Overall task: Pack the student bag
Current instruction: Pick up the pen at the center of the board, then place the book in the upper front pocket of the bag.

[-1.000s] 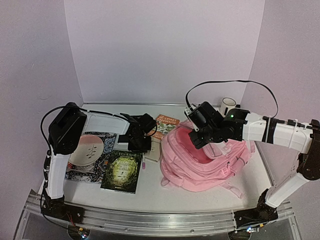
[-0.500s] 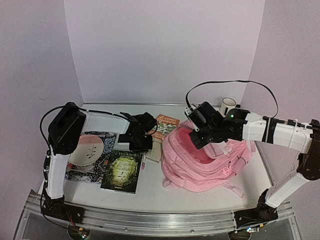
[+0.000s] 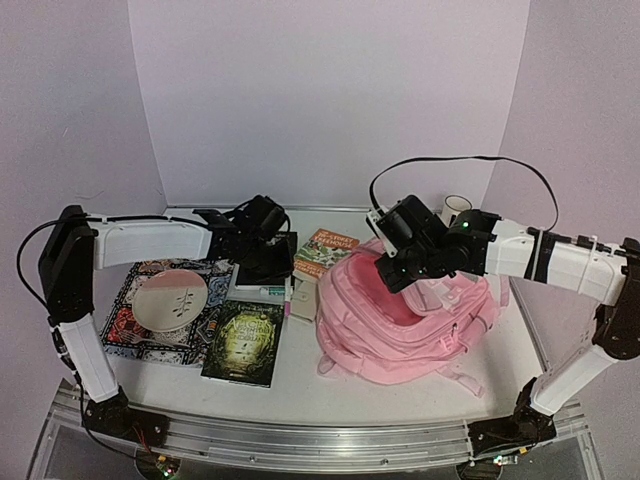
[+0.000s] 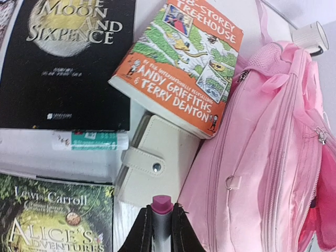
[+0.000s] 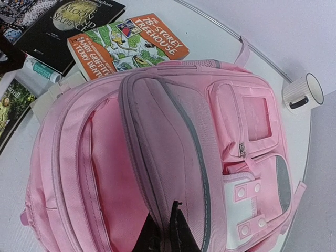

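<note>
The student bag [image 3: 420, 340], soft pink (white patch in front), lies front-up, main compartment gaping open.

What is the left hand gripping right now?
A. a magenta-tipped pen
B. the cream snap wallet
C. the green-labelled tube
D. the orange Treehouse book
A: in the left wrist view the left hand is closed on the magenta-tipped pen, one finger on each side; the cream wallet beyond it lies free.
</note>
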`<action>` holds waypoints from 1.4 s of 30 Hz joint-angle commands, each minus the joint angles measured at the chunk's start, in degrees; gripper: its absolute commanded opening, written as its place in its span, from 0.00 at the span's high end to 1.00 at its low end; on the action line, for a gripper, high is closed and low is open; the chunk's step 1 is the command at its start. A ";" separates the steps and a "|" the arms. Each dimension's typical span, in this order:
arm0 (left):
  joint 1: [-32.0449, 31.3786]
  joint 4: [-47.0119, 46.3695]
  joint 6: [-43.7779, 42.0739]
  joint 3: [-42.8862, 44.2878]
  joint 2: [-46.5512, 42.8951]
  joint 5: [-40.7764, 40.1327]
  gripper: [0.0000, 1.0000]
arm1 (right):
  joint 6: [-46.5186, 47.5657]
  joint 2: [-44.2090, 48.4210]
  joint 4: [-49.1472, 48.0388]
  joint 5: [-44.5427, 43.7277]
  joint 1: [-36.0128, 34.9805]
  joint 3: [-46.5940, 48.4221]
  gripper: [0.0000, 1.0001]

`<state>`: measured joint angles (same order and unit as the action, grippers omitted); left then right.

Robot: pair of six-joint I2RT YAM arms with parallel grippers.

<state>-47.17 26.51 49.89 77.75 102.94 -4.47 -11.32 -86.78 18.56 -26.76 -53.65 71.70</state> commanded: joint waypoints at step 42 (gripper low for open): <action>-10.90 -38.83 30.26 2.75 7.94 1.62 0.67 | -1.60 0.38 -6.12 7.61 -0.22 6.09 1.00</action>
<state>-57.71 -9.37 80.03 77.17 110.06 -3.09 -12.49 -87.96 18.65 -19.05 -53.32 75.07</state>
